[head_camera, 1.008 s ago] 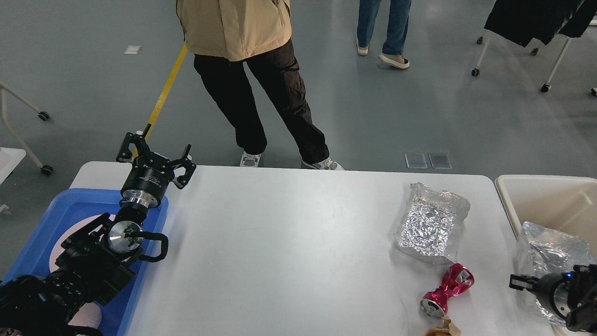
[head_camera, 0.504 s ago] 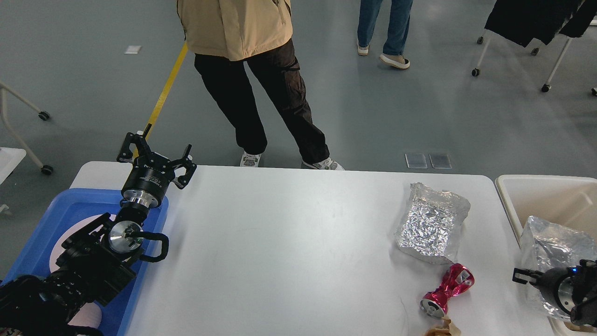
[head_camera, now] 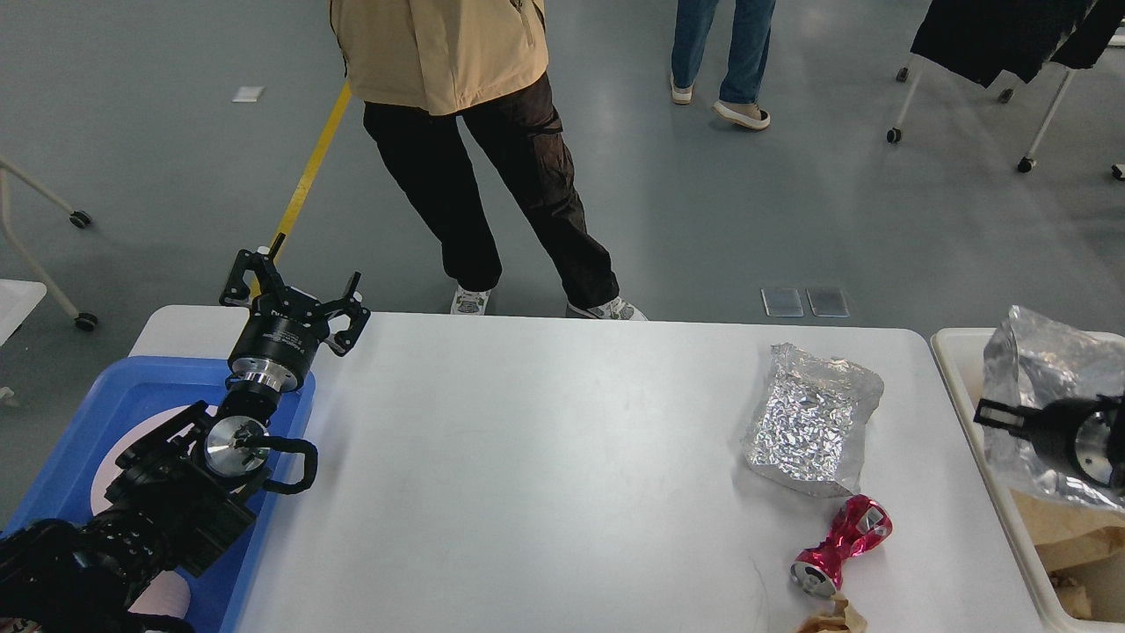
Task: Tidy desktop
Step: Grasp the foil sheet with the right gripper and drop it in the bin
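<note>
The white desktop (head_camera: pixel 545 457) carries a crumpled silver foil bag (head_camera: pixel 813 418) at the right, a crushed red can (head_camera: pixel 839 545) in front of it, and a brown paper scrap (head_camera: pixel 831 620) at the front edge. My right gripper (head_camera: pixel 993 413) is shut on a second silver foil bag (head_camera: pixel 1046 360) and holds it up over the cream bin (head_camera: pixel 954 352) at the right end of the desktop. My left gripper (head_camera: pixel 294 294) is open and empty, raised above the far left corner beside the blue tray (head_camera: pixel 114 387).
A pale pink plate (head_camera: pixel 110 466) lies in the blue tray under my left arm. Brown paper lies in the bin (head_camera: pixel 1072 536). A person in a tan jacket (head_camera: pixel 492 176) stands close to the desktop's far edge. Wheeled stands are on the floor behind.
My right gripper has lifted the foil bag up and away from the front right, to above the cream bin. The left arm has not moved.
</note>
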You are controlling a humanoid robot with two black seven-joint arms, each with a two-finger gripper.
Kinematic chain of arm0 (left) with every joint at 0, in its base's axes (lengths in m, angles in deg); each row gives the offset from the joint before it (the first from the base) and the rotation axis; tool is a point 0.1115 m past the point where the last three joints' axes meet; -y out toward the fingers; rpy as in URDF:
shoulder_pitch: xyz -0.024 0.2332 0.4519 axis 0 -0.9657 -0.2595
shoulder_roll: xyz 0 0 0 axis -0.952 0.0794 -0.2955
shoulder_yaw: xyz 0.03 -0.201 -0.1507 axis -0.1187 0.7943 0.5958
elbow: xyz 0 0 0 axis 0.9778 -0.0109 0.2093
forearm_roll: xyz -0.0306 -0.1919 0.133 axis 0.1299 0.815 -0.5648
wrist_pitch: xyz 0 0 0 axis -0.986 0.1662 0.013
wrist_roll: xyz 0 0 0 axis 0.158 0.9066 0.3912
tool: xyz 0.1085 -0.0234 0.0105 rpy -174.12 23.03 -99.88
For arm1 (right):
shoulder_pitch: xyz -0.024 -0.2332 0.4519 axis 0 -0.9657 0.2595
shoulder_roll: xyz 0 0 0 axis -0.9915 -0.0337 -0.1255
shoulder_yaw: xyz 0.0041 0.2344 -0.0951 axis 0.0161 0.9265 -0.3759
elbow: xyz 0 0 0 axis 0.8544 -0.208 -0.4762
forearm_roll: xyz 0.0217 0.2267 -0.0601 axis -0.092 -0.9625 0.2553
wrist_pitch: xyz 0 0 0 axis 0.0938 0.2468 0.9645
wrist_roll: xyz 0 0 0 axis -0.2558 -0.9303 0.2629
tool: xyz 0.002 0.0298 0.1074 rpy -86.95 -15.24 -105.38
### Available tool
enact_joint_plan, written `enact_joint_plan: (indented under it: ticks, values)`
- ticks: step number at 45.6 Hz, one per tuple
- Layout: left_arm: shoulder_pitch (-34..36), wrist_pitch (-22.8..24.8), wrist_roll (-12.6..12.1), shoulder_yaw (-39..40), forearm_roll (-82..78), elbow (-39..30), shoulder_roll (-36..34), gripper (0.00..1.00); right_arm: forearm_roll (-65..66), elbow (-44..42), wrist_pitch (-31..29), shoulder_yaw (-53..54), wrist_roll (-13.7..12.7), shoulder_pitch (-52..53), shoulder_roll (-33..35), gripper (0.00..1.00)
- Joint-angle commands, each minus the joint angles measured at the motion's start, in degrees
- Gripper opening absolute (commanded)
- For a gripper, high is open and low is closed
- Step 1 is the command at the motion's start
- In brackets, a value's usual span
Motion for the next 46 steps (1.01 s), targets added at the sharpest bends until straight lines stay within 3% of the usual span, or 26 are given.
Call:
enact_joint_plan:
  ticks: [1, 8, 14, 18, 22, 25, 32, 37, 46]
  values:
    - [0.00, 0.00, 0.00, 0.00, -0.01, 0.00, -0.14, 0.99, -0.30, 0.99, -17.97, 1.50, -0.96, 16.17, -1.25, 0.00]
    - [0.00, 0.00, 0.00, 0.00, -0.01, 0.00, 0.04, 0.99, -0.74, 2.74, -32.49, 6.16, -1.13, 24.98, -5.47, 0.00]
    - [-0.09, 0.00, 0.00, 0.00, -0.01, 0.00, 0.04, 0.99, -0.74, 11.78, -34.26, 7.66, -1.40, 31.39, -9.86, 0.00]
    - [0.00, 0.00, 0.00, 0.00, -0.01, 0.00, 0.04, 0.99, -1.09, 18.03, -30.67, 7.75, -2.36, 33.24, -12.59, 0.00]
    - [0.00, 0.00, 0.00, 0.00, -0.01, 0.00, 0.04, 0.99, -2.50, 18.22, -25.75, 6.79, -3.85, 32.02, -13.03, 0.00]
    - [0.00, 0.00, 0.00, 0.00, -0.01, 0.00, 0.04, 0.99, -2.59, 14.10, -22.14, 2.84, -5.53, 25.53, -12.86, 0.00]
    - [0.00, 0.00, 0.00, 0.00, -0.01, 0.00, -0.14, 0.99, -2.85, 1.19, -13.44, -5.51, -5.44, 11.65, -10.76, 0.00]
    - [0.00, 0.00, 0.00, 0.00, -0.01, 0.00, 0.04, 0.99, -3.46, -9.53, -7.29, -6.22, -5.44, -1.44, -6.80, 0.00]
    - [0.00, 0.00, 0.00, 0.00, -0.01, 0.00, 0.04, 0.99, -11.54, -26.06, -2.18, -4.38, -5.53, -20.87, -5.74, 0.00]
